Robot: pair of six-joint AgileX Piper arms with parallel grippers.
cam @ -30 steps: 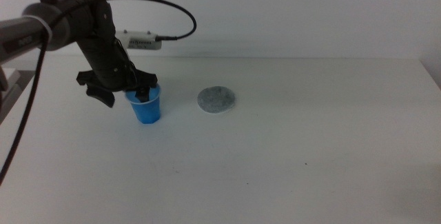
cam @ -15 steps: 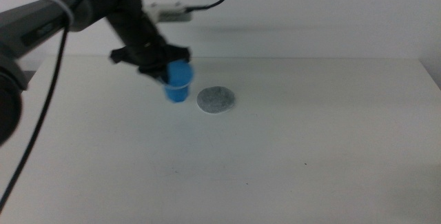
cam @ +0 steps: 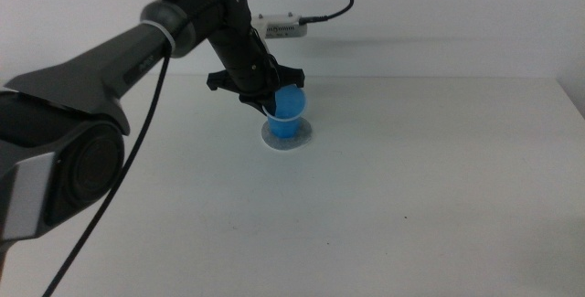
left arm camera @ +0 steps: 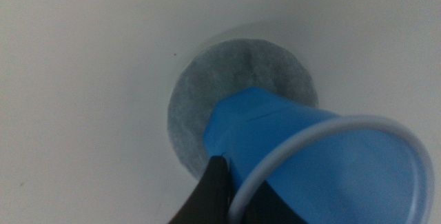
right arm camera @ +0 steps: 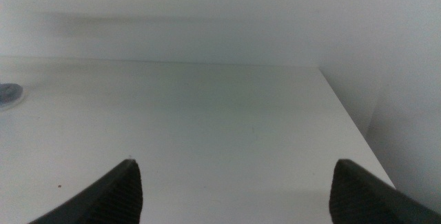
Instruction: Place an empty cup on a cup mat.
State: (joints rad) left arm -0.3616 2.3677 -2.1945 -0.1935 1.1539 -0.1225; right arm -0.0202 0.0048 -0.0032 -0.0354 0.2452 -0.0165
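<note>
The blue cup (cam: 290, 114) hangs tilted right over the grey speckled cup mat (cam: 302, 140) at the table's back middle. My left gripper (cam: 273, 103) is shut on the cup's rim on the side nearer the arm. In the left wrist view the cup (left arm camera: 289, 148) has its base over the cup mat (left arm camera: 207, 93), and my left gripper (left arm camera: 238, 200) pinches the pale rim, one jaw outside and one inside. I cannot tell whether the base touches the mat. The cup looks empty. My right gripper (right arm camera: 236, 165) is open, empty and out of the middle view.
The left arm's cable and a small white box (cam: 281, 25) sit above the back of the white table (cam: 411, 196). The table's right edge (right arm camera: 351, 134) shows in the right wrist view.
My left gripper has carried the cup to the right, from left of the mat to right over it. The mat has not moved.
</note>
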